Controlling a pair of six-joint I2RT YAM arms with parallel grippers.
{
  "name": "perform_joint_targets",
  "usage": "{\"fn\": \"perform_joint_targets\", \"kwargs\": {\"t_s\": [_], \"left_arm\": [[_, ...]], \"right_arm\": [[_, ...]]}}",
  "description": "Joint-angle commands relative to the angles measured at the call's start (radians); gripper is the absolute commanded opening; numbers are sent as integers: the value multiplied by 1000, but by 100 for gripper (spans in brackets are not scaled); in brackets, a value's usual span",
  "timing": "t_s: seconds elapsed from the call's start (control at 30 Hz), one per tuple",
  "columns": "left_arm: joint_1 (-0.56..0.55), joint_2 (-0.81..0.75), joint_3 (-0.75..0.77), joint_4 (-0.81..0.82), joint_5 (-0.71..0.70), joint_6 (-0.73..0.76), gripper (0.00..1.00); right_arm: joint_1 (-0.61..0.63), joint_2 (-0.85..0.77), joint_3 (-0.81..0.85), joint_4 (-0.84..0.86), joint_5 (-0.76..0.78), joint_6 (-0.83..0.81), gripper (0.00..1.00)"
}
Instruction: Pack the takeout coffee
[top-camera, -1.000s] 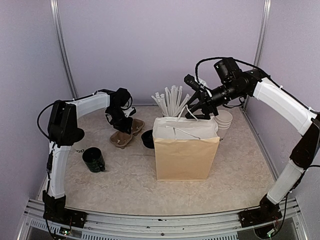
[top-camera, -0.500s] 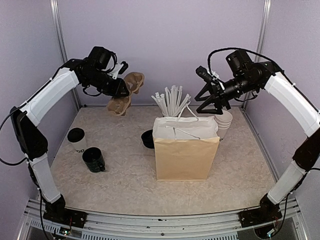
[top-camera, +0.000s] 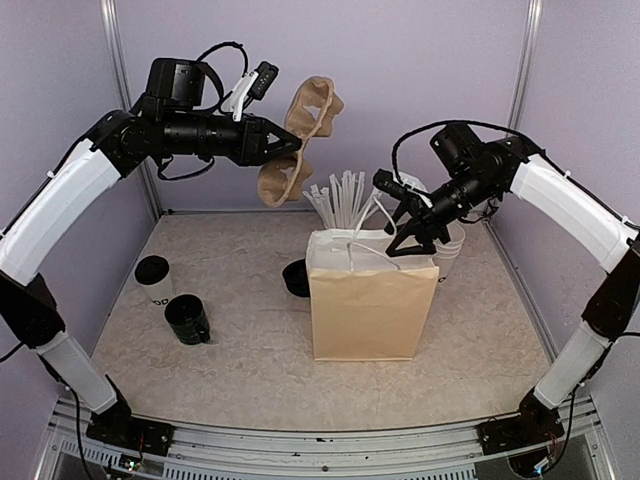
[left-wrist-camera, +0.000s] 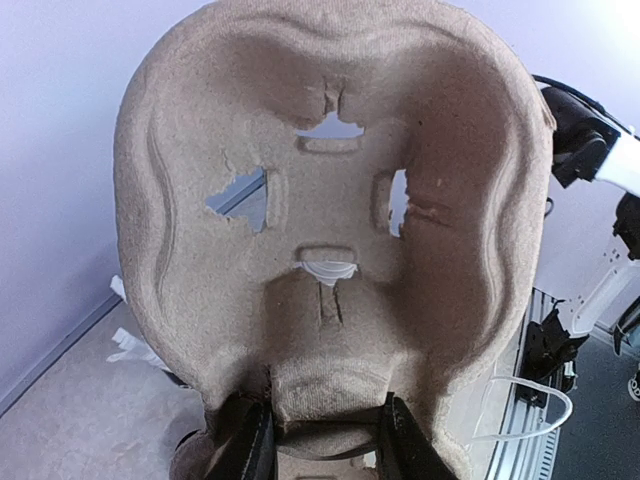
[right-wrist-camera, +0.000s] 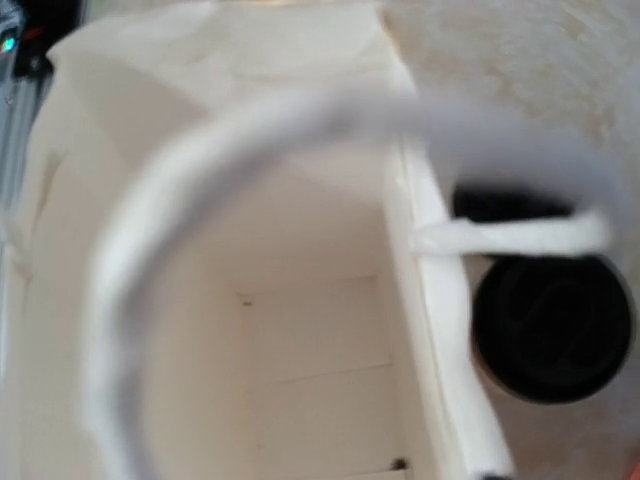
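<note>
The takeout coffee (top-camera: 152, 281), a white cup with a black lid, stands at the far left of the table, away from both grippers. My left gripper (top-camera: 287, 150) (left-wrist-camera: 322, 442) is raised high at the back, shut on the narrow middle of a brown pulp cup carrier (top-camera: 303, 135) (left-wrist-camera: 330, 190), which hangs tilted to the upper left of the paper bag (top-camera: 365, 315). My right gripper (top-camera: 400, 222) hovers at the bag's back rim with its jaws apart and nothing between them. The right wrist view looks down into the bag's white inside (right-wrist-camera: 300, 330); its own fingers do not show there.
A dark green mug (top-camera: 187, 320) stands next to the coffee. A low black cup (top-camera: 295, 278) (right-wrist-camera: 550, 325) sits against the bag's left side. White straws (top-camera: 340, 200) and a stack of white cups (top-camera: 450, 245) stand behind the bag. A blurred white bag handle (right-wrist-camera: 300, 120) arches before the right wrist camera.
My left arm has lifted the carrier from the back-left of the table, up and rightward toward the bag. My right gripper has come down to the bag's rim.
</note>
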Motion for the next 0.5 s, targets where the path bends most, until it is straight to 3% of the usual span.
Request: {"fn": "perform_joint_targets", "kwargs": {"t_s": [0.0, 0.03, 0.13, 0.27, 0.4, 0.47], "left_arm": [[-45, -45, -93, 161, 69, 39, 29], [-52, -54, -112, 182, 77, 51, 29], [-65, -81, -159, 229, 110, 54, 29], [-73, -93, -169, 232, 122, 60, 29], [-83, -118, -197, 253, 151, 67, 29], [-92, -135, -222, 278, 185, 68, 29]], "right_arm": [[1, 38, 66, 17, -7, 41, 51], [1, 50, 79, 5, -17, 42, 41], [1, 72, 100, -12, -28, 44, 25], [1, 74, 112, -20, -39, 47, 17], [1, 91, 145, -65, -87, 45, 0], [1, 107, 163, -104, -137, 37, 0]]}}
